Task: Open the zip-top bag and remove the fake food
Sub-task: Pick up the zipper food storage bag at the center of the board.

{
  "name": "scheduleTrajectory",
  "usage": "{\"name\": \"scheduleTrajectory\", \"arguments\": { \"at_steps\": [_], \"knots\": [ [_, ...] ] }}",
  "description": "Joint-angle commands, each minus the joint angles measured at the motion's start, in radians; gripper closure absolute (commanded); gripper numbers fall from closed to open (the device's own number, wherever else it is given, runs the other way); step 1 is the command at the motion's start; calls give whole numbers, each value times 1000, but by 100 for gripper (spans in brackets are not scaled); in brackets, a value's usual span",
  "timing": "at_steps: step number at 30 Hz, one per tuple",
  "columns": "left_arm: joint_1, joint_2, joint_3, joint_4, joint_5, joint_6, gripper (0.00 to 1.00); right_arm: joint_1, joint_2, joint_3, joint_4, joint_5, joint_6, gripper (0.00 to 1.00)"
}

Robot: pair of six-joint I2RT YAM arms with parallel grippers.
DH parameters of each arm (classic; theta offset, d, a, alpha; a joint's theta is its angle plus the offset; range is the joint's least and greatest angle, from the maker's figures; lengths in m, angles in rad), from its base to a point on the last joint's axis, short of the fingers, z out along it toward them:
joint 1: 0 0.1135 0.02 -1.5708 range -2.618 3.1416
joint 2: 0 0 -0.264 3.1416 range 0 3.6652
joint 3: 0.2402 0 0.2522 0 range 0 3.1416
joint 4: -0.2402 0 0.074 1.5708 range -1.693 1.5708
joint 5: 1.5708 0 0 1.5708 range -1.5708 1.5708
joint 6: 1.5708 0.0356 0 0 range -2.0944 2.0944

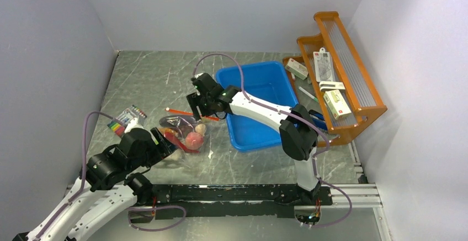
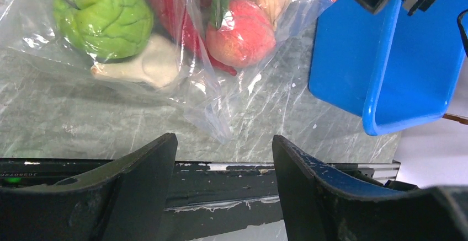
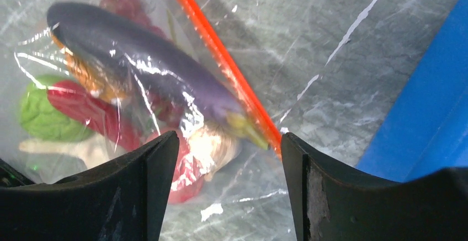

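Left gripper (image 2: 223,139) and right gripper (image 3: 227,136), jaws apart, flank the zip-top bag (image 1: 182,128); pinching film beside its seemingly shut zip strip (image 3: 221,59) could drag it.

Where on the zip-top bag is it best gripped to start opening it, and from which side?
Likely the red-orange zip strip, from above: it lies flat along the zip-top bag's far edge, and the right gripper hangs open over it.
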Motion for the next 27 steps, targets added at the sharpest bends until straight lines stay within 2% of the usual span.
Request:
{"name": "scheduleTrajectory", "arguments": {
  "at_steps": [1,5,11,16,23,26,27],
  "knots": [
    [-7,-16,9,-31,-29,9,24,-23,-11,-50,102,-13,90,33],
    [-6,-50,3,-54,-44,-18,24,-44,17,-24,150,-55,111,34],
    [-7,-102,3,-88,-83,-68,24,-55,176,151,56,-111,86,33],
    [-7,-101,6,-107,-104,-91,23,-59,253,180,50,-178,62,36],
    [-6,-50,2,-112,-105,-103,24,-62,240,130,84,-335,-10,52],
    [-6,-15,7,-102,-107,-97,24,-64,178,62,144,-394,-25,63],
    [-7,-3,14,-91,-108,-92,24,-65,147,31,169,-403,-19,69]
  ]
}}
